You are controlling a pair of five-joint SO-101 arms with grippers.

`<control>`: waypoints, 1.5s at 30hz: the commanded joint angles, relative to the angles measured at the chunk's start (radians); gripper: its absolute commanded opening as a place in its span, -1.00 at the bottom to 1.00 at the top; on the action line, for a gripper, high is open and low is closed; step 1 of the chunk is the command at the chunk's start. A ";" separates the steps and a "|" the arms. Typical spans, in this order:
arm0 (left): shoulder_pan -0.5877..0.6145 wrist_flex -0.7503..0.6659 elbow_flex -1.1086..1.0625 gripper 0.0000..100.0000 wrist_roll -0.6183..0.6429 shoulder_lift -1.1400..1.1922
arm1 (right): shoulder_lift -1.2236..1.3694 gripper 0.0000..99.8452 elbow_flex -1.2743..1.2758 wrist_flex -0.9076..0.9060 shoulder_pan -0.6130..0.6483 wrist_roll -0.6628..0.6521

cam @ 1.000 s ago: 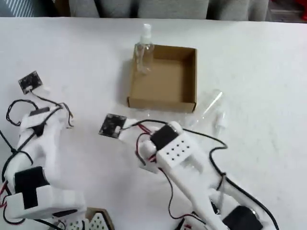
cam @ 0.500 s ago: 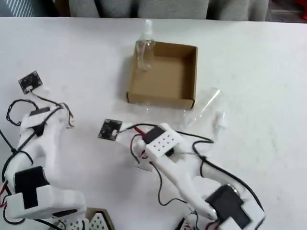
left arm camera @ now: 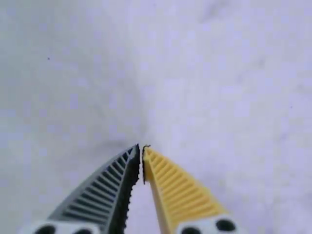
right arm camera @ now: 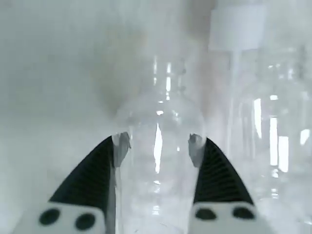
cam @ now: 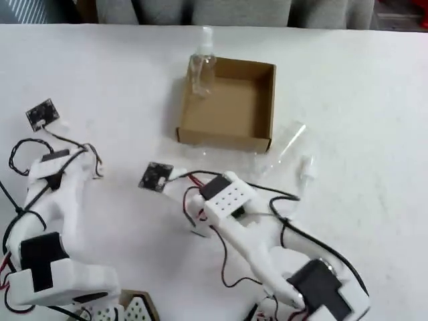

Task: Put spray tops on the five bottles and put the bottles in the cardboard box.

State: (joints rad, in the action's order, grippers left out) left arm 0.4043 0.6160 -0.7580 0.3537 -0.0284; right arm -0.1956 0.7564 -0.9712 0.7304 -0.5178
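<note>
A clear bottle with a bare neck sits between the black fingers of my right gripper, which press on its sides. Beside it stands another clear bottle with a bare neck, next to a loose white spray top. In the high view the cardboard box lies at the table's middle, with a capped bottle at its far left corner. One loose spray top lies to the right of the box. My left gripper is shut over bare table, holding nothing.
The right arm stands just in front of the box, cables trailing round it. The left arm is at the table's left edge. The white table spreads to the left of the box.
The right arm has moved slightly to the left and turned a little. The box shifted slightly away. The left arm has kept still.
</note>
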 commanded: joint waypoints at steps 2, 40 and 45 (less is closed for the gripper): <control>0.010 0.014 0.051 -0.95 0.009 0.001 | -0.150 -0.96 -0.061 -0.039 -0.005 0.152; 0.128 0.014 0.092 -0.95 0.100 -0.002 | 0.423 -0.30 -0.934 -0.188 0.180 1.040; 0.127 0.032 0.092 -0.95 0.100 -0.013 | 0.257 -0.31 -1.028 -0.432 0.117 0.839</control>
State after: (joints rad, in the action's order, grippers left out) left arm 0.5255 0.6160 -0.7211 0.4442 -0.0222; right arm 0.1972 -0.1918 -1.2704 0.8884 0.4580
